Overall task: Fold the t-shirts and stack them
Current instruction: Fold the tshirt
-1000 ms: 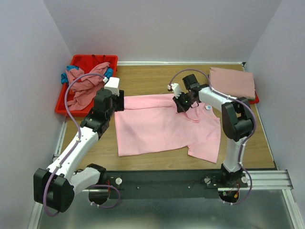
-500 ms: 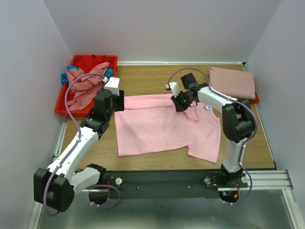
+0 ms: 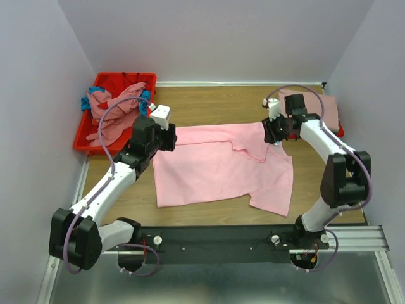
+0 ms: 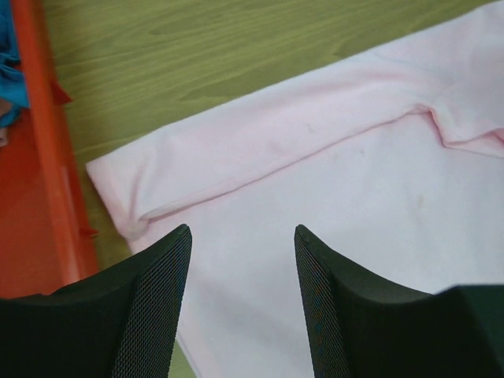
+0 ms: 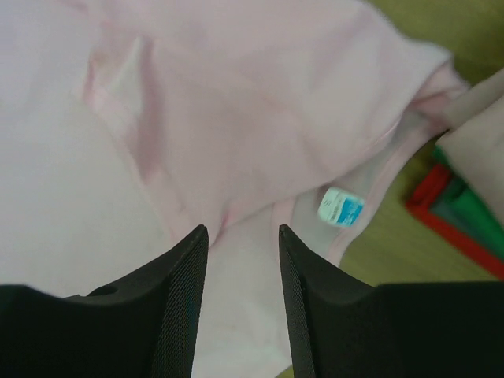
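Observation:
A bright pink t-shirt (image 3: 218, 168) lies spread on the wooden table, its far edge folded over in a strip. My left gripper (image 3: 171, 137) is open and empty, hovering over the shirt's far left corner (image 4: 236, 157). My right gripper (image 3: 271, 134) is open and empty over the collar, where a small blue-white label (image 5: 340, 207) shows. A folded dusty rose shirt (image 3: 310, 109) lies at the back right. More shirts, dusty rose (image 3: 114, 114) and teal (image 3: 85, 102), are heaped at the back left.
The heap lies in a red plastic bin (image 3: 104, 81), whose wall shows in the left wrist view (image 4: 47, 157). Under the folded shirt, red (image 5: 441, 216) and green (image 5: 472, 228) edges show. White walls close in the table on three sides.
My right gripper has moved right from the middle of the shirt's far edge to the collar, and the cloth there now reaches further right. My left gripper has shifted slightly right.

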